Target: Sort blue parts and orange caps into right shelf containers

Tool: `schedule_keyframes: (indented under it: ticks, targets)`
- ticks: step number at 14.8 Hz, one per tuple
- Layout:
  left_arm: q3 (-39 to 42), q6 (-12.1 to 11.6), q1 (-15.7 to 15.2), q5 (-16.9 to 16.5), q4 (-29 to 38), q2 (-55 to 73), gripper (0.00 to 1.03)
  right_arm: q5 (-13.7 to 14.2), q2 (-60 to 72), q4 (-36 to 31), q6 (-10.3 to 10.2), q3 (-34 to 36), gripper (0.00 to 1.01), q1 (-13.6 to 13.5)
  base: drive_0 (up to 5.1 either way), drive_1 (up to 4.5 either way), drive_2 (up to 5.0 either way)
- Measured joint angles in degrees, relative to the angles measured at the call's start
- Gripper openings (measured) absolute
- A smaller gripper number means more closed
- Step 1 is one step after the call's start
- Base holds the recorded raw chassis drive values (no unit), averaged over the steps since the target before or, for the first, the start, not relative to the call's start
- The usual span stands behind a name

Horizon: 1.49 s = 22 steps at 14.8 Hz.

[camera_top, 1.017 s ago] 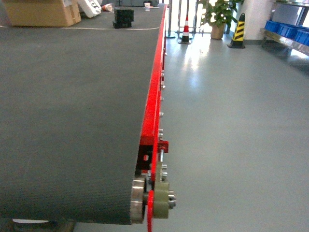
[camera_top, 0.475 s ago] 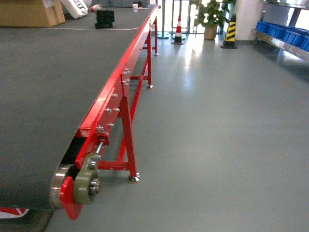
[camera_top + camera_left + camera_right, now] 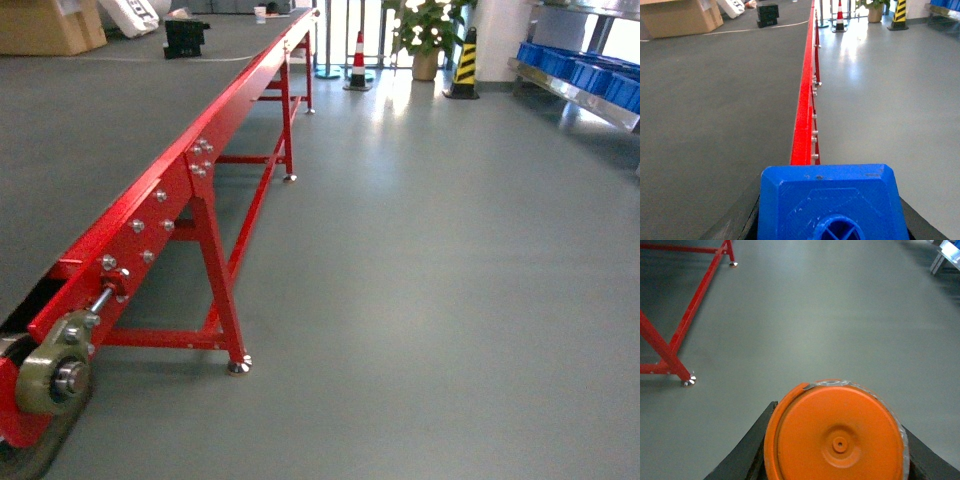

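Note:
A blue part (image 3: 830, 205) fills the bottom of the left wrist view, its round stud facing the camera, with my left gripper (image 3: 830, 227) shut on it between two black fingers (image 3: 747, 220). The part hangs over the red edge of the conveyor. An orange cap (image 3: 835, 437) fills the bottom of the right wrist view, round face toward the camera, and my right gripper (image 3: 835, 460) is shut on it above the grey floor. Blue containers (image 3: 590, 68) stand in a row on a metal shelf at the far right of the head view. Neither gripper shows in the head view.
A long red-framed conveyor (image 3: 200, 170) with a dark belt runs along the left; its legs (image 3: 670, 347) stand on the grey floor. A cardboard box (image 3: 682, 17) and black boxes (image 3: 767, 14) lie at its far end. A traffic cone (image 3: 357, 62), striped bollard (image 3: 465, 65) and potted plant (image 3: 425, 30) stand beyond.
The head view has swung to the right: the belt has slid off to the left, the conveyor's legs and open floor now fill the middle, and the shelf with blue crates shows more.

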<state>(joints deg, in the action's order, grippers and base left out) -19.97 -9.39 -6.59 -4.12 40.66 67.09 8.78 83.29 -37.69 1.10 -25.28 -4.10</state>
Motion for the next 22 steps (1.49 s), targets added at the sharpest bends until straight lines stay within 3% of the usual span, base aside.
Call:
schedule_keyframes:
  ticks: [22]
  targets:
    - [0.0, 0.0, 0.0, -0.1, -0.1, 0.0, 0.45, 0.0, 0.0, -0.1, 0.0, 0.0, 0.45, 0.0, 5.0, -2.35, -2.4]
